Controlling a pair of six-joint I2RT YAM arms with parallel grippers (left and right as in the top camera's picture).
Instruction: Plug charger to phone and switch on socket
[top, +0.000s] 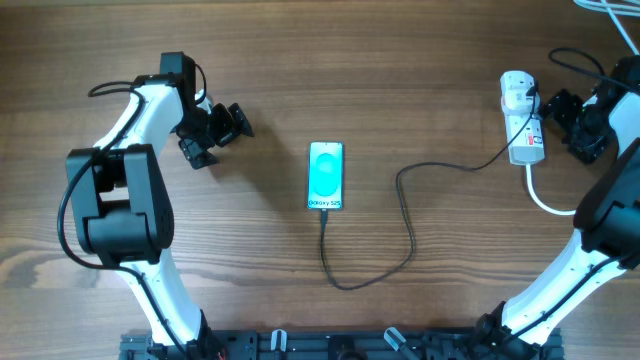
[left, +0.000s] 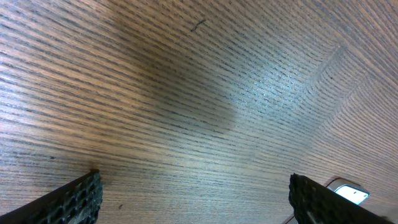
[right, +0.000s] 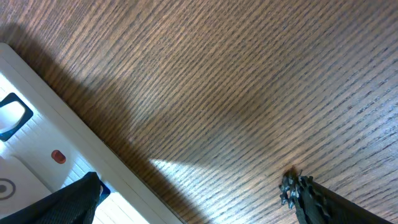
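Phone (top: 326, 176): lies flat at the middle of the wooden desk (top: 420, 60), teal screen lit and facing up, with the white band of text at the end nearer the arm bases.
Charger cable (top: 410, 225): thin and black; one end meets the text end of the phone, and the overhead view does not show whether the tip is seated. From there it loops away from the phone toward the arm bases, curves up on the phone's right-arm side and runs to the power strip.
Power strip (top: 522, 120): white and narrow, well apart from the phone on the right-arm side and slightly farther from the bases than the phone. It has a small red marking (right: 58, 156), and a thicker white cable (top: 545, 200) leaves its near end.
Left tool (top: 222, 137): near the phone on the left-arm side, not touching it. Its jaws are spread wide and hold nothing, with bare desk between the fingers (left: 68, 202). A corner of the phone shows at the wrist view's lower right.
Right tool (top: 556, 122): just beside the power strip, on the side away from the phone. Its jaws are apart and grip nothing, and one finger overlaps the strip's edge in the wrist view.
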